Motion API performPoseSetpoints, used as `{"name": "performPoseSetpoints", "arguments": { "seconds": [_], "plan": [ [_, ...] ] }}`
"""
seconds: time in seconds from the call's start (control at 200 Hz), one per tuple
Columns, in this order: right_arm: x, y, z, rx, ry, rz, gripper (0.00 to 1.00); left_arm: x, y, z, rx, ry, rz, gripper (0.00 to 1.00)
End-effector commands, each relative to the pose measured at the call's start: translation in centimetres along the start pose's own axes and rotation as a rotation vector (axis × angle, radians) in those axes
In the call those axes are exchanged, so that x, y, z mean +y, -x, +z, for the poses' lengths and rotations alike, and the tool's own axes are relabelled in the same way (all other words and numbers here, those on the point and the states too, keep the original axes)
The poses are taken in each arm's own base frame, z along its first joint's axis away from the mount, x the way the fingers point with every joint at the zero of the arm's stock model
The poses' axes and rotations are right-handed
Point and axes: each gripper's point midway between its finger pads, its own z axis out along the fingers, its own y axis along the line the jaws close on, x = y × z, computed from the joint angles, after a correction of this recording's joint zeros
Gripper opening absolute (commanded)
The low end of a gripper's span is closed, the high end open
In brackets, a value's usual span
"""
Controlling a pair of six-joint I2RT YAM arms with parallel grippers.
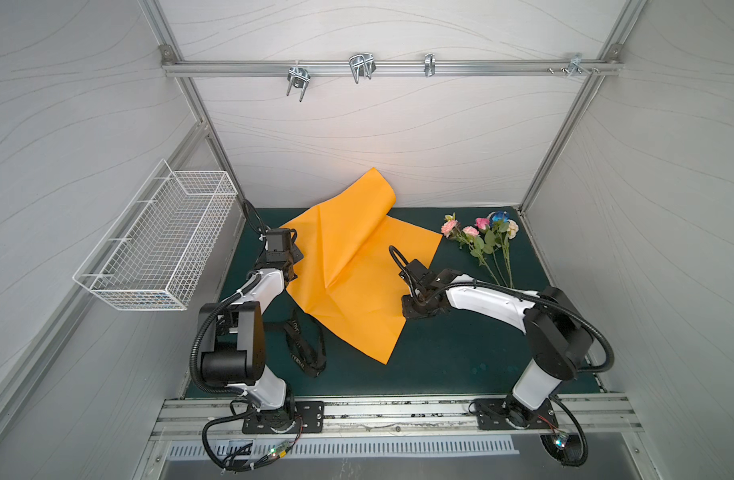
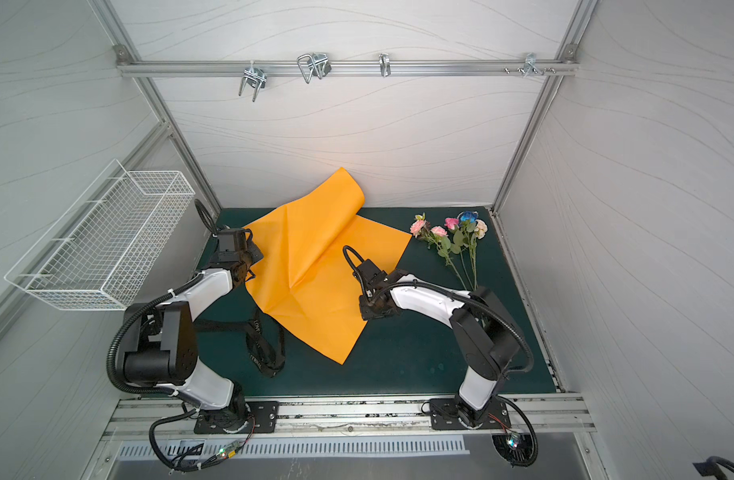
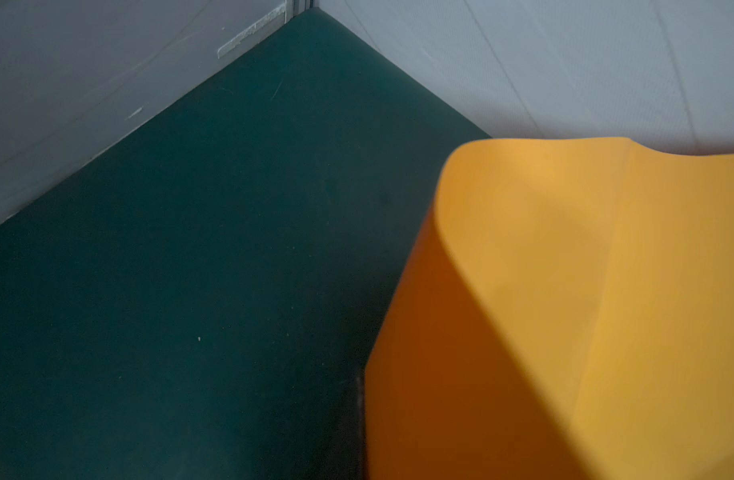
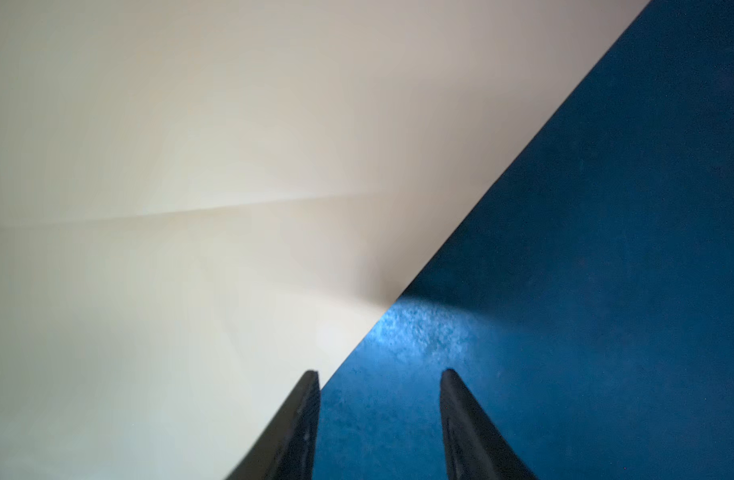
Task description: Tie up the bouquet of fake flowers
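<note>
The bouquet of fake flowers lies loose on the green mat at the back right, with pink, cream and blue blooms and thin stems pointing forward. Neither gripper touches it. An orange wrapping paper sheet covers the mat's middle, its back part curled up against the wall. My left gripper is at the sheet's left edge, shut on it. The raised paper hides its jaws in the left wrist view. My right gripper hovers open at the sheet's right edge with nothing between its fingers.
A black ribbon with white lettering lies on the mat at the front left, partly under the paper. A white wire basket hangs on the left wall. Metal hooks sit on the back rail.
</note>
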Motion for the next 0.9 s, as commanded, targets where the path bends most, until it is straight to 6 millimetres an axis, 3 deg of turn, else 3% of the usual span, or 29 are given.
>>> {"name": "performPoseSetpoints", "arguments": {
  "seconds": [0.0,0.17,0.285,0.53,0.745,0.895],
  "plan": [
    [0.8,-0.4,-1.5,-0.019,0.101,0.121,0.56,0.0,0.8,0.6,-0.011,0.034,-0.027,0.00],
    [1.6,-1.0,-1.8,-0.011,0.286,0.283,0.64,1.4,-0.4,1.9,0.058,0.100,-0.031,0.00],
    [2.0,-2.4,-1.2,0.010,0.385,0.370,0.66,1.6,-0.9,2.4,0.081,0.111,-0.024,0.00],
    [0.7,-5.3,0.7,0.055,0.370,0.462,0.66,1.2,-0.8,2.9,0.101,0.102,0.002,0.00],
    [1.0,-5.4,1.6,0.040,0.420,0.488,0.66,0.7,-1.4,3.7,0.147,0.086,0.035,0.00],
    [1.6,-3.9,1.8,-0.020,0.496,0.489,0.61,0.4,-2.2,4.1,0.172,0.065,0.038,0.00]
  ]
}}
